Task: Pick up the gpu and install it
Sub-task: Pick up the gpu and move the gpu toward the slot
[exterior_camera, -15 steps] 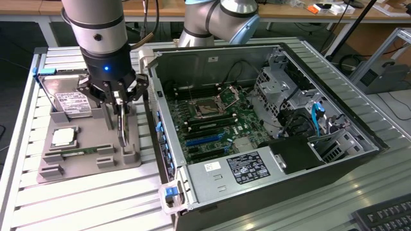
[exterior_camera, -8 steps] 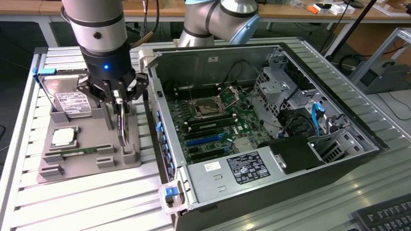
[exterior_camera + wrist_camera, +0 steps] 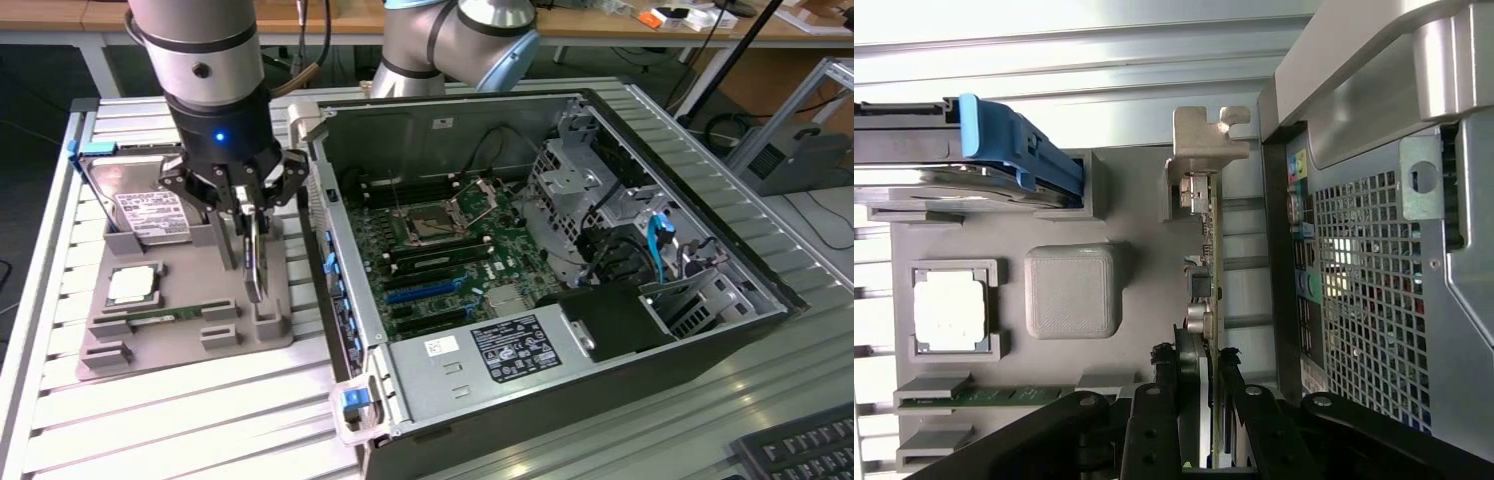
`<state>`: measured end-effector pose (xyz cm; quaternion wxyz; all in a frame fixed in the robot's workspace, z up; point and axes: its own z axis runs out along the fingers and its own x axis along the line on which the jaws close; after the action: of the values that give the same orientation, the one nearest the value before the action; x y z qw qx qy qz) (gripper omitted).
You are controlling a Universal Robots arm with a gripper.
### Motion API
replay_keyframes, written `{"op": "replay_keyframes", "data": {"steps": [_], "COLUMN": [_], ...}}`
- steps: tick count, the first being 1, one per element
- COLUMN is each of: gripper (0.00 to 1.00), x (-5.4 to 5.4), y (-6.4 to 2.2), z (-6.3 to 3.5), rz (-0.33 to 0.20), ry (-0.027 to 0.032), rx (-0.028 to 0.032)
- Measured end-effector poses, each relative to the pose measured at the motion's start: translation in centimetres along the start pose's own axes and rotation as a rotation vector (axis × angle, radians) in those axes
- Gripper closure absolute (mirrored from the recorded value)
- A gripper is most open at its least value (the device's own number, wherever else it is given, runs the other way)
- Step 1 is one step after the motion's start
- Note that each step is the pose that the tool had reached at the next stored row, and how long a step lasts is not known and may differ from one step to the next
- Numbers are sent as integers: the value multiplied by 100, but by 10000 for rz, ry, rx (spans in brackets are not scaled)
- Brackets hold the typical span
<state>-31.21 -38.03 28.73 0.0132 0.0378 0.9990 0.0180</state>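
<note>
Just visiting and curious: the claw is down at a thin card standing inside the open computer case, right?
Not quite. The claw is down at the thin card, but the card stands on edge in the gray tray beside the open computer case, not inside it. The exterior view shows this.

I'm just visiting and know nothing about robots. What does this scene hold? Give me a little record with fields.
claw: at the upper edge of the gpu
gpu: standing on edge in the gray tray, not installed
also on tray: hard drive, processor chip, memory stick
computer case: open, beside the tray
</note>
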Motion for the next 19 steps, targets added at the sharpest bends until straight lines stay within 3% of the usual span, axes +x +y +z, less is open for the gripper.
{"op": "replay_keyframes", "data": {"steps": [19], "gripper": [73], "x": [-1], "y": [2], "z": [-44], "rz": [0], "ry": [0], "rx": [-1]}}
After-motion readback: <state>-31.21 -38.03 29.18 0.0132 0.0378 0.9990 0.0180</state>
